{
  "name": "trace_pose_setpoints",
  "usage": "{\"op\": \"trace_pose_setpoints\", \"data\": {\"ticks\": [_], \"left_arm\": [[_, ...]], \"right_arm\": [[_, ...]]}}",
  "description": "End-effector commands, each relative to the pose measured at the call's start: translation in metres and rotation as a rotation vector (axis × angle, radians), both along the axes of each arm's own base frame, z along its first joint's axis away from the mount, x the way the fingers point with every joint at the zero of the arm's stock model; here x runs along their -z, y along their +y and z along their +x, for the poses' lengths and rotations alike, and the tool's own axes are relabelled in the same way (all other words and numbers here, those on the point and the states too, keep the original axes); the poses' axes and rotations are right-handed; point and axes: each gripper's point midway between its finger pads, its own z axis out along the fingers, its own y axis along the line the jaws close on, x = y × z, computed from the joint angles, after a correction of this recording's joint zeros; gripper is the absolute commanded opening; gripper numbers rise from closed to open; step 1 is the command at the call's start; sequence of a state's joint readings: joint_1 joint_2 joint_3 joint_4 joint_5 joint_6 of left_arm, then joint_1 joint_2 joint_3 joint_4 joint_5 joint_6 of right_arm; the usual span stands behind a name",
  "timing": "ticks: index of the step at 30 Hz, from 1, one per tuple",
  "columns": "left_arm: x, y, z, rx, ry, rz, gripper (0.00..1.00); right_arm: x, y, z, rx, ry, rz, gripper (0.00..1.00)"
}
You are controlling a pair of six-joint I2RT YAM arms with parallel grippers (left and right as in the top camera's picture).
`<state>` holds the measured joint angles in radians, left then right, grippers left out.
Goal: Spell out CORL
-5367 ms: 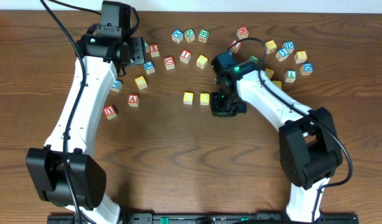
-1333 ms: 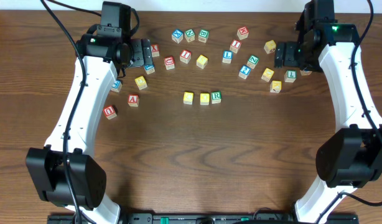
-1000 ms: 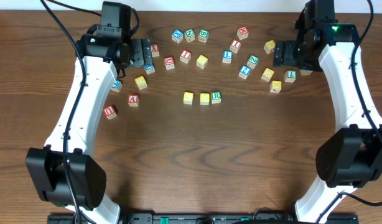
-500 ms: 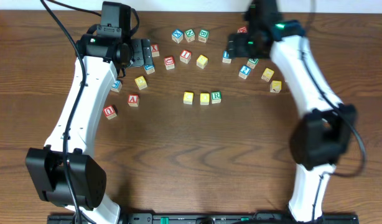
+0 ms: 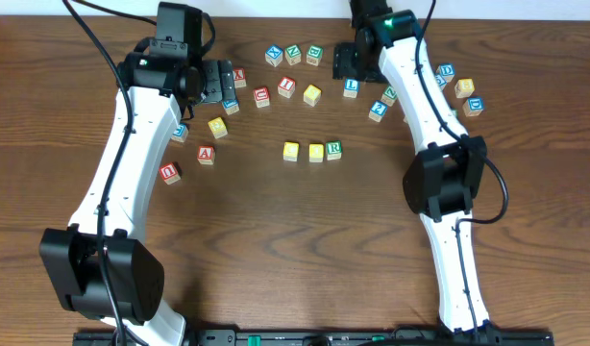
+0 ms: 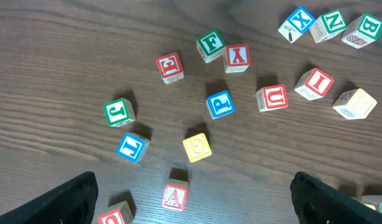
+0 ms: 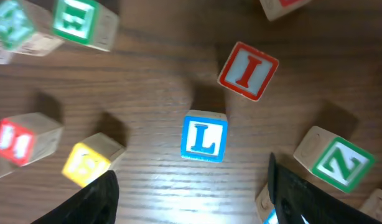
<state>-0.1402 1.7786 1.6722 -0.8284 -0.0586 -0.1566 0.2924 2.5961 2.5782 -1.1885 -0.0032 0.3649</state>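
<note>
Two yellow-topped cubes [image 5: 291, 151] [image 5: 316, 151] and the green R cube [image 5: 333, 149] stand in a row at the table's centre. The blue L cube [image 5: 351, 86] [image 7: 204, 137] sits apart at the upper right. My right gripper [image 5: 350, 65] [image 7: 194, 199] hovers just by it, open and holding nothing, and the L lies just ahead of the gap between the fingers [image 7: 94, 199]. Over the left cluster, my left gripper [image 5: 213, 82] [image 6: 197, 200] is wide open and empty, above a red A cube [image 6: 175, 196].
Loose cubes crowd the L: a red I [image 7: 247, 70], a green-lettered cube [image 7: 339, 163], a yellow one [image 7: 91, 163] and a blue-edged cube at the right finger. More cubes lie along the back [image 5: 293, 55] and far right [image 5: 463, 88]. Several lie under the left arm.
The right arm swung from the far-right cluster leftward to the blue L cube, and its jaws narrowed somewhat. The left arm and the centre row stayed put.
</note>
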Motion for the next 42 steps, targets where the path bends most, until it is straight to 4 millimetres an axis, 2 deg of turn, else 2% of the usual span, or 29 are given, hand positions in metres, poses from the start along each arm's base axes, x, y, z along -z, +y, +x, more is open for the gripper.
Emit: {"op": "trace_pose_setpoints", "data": {"ticks": [1, 5, 14, 23, 31, 34, 38, 42], "left_arm": [[0.007, 0.0, 0.001, 0.003, 0.016, 0.006, 0.98], [0.007, 0.0, 0.001, 0.003, 0.016, 0.006, 0.98], [0.007, 0.0, 0.001, 0.003, 0.016, 0.006, 0.98], [0.007, 0.0, 0.001, 0.003, 0.016, 0.006, 0.98], [0.007, 0.0, 0.001, 0.003, 0.016, 0.006, 0.98], [0.007, 0.0, 0.001, 0.003, 0.016, 0.006, 0.98], [0.007, 0.0, 0.001, 0.002, 0.016, 0.006, 0.98], [0.007, 0.0, 0.001, 0.003, 0.016, 0.006, 0.98]], "right_arm": [[0.009, -0.005, 0.005, 0.033, 0.0, -0.016, 0.71], [0.023, -0.005, 0.004, 0.035, 0.023, -0.025, 0.67], [0.032, -0.01, 0.009, 0.043, 0.009, -0.06, 0.52], [0.04, -0.008, 0.012, 0.024, 0.003, -0.064, 0.52], [0.065, -0.007, 0.01, 0.019, 0.036, -0.074, 0.5], [0.066, -0.007, 0.011, 0.021, 0.034, -0.077, 0.49], [0.065, -0.009, 0.013, 0.025, 0.021, -0.086, 0.45], [0.065, -0.011, 0.015, 0.029, 0.016, -0.095, 0.36]]}}
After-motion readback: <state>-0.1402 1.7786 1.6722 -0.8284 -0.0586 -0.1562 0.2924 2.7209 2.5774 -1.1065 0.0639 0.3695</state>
